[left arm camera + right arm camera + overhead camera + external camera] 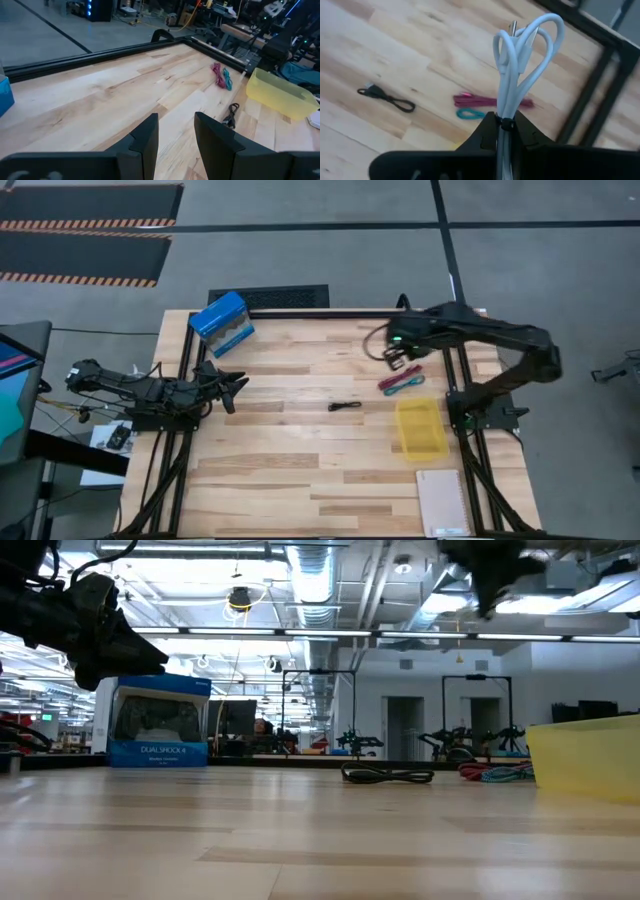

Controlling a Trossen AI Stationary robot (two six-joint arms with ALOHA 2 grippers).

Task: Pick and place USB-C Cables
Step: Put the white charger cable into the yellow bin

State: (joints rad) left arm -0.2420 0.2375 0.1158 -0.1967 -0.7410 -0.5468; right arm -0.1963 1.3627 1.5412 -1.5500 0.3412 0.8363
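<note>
My right gripper [506, 134] is shut on the white USB-C cable [522, 55], a bundled loop. It hangs high over the table's far right part [395, 358], above the dark red cable [396, 380] and the teal-blue cable [408, 386], which lie side by side on the wood [490, 101] [470, 114]. The black cable [344, 406] lies flat near the table's middle [387, 98] [388, 775]. My left gripper [175, 137] is open and raised at the table's left side [235, 385], touching nothing. My right gripper pinches the white cable between its two fingers at the bundle's black tie [506, 123]. The looped end [540, 35] and a metal plug [513, 26] stick out past the fingertips. The bundle is lifted clear of the table. Its part behind the tie runs back in sight between the fingers.
A yellow bin [420, 428] stands near the right edge, with a notebook [442, 502] toward the near edge from it. A blue box [222, 318] sits at the far left corner. Black frame rails [300, 311] border the table. Bare wood spans the middle and near side.
</note>
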